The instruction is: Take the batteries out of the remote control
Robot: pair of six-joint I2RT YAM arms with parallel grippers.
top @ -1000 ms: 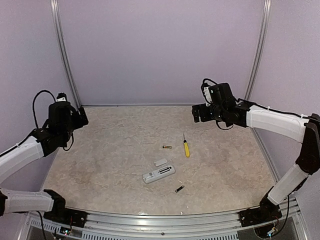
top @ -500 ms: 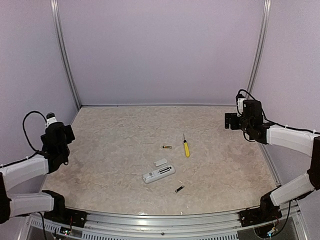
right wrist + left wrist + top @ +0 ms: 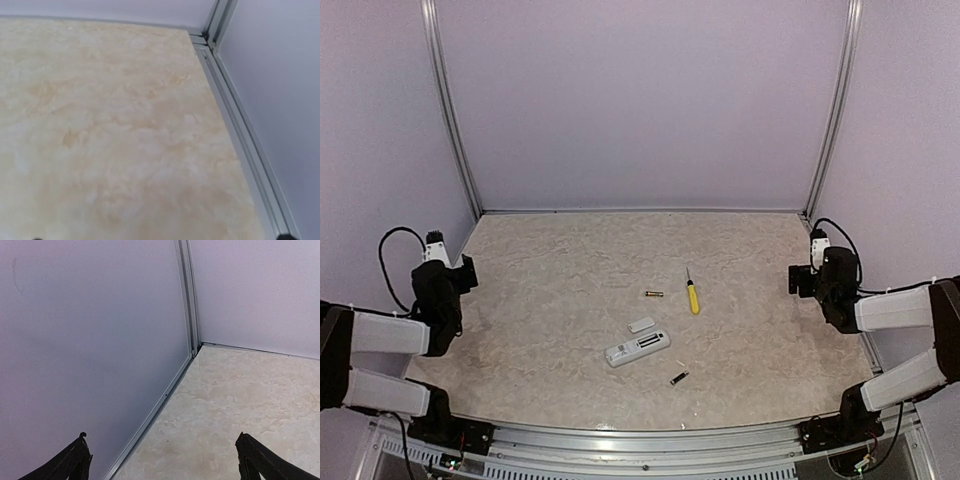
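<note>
Beige marbled tabletop (image 3: pixel 540 300), closed in by lilac walls on three sides. A ribbed aluminium rail (image 3: pixel 640 455) runs along the near edge, with both arm bases bolted at its ends.

Loose items sit centre, slightly right:
- Nearest is the dark battery (image 3: pixel 678 378), lying on the table by itself, just right of and nearer than the remote.
- Next is the remote control (image 3: pixel 638 349), a white bar lying flat at a slant, grey detailing facing up.
- The small white cover piece (image 3: pixel 641 324) lies just behind the remote. Cannot tell if they touch.
- Farther back is the brassy-gold battery (image 3: pixel 654 294), also lying apart from the remote.
- The yellow-handled screwdriver (image 3: pixel 692 296) is just to its right, tip pointing towards the back wall.

Both arms are folded low at the table's sides, well apart from every item.
- Left gripper (image 3: pixel 455 270) is over the left edge. Its wrist view shows two dark fingertips (image 3: pixel 75 460) spread wide with nothing between, facing the far left corner.
- Right gripper (image 3: pixel 808 278) is over the right edge. Only two dark slivers show at the bottom corners of its wrist view. They sit far apart, so the fingers read as spread, holding nothing.

Aluminium uprights (image 3: pixel 448 110) mark the back corners, and a thin metal strip lines the foot of each wall.
</note>
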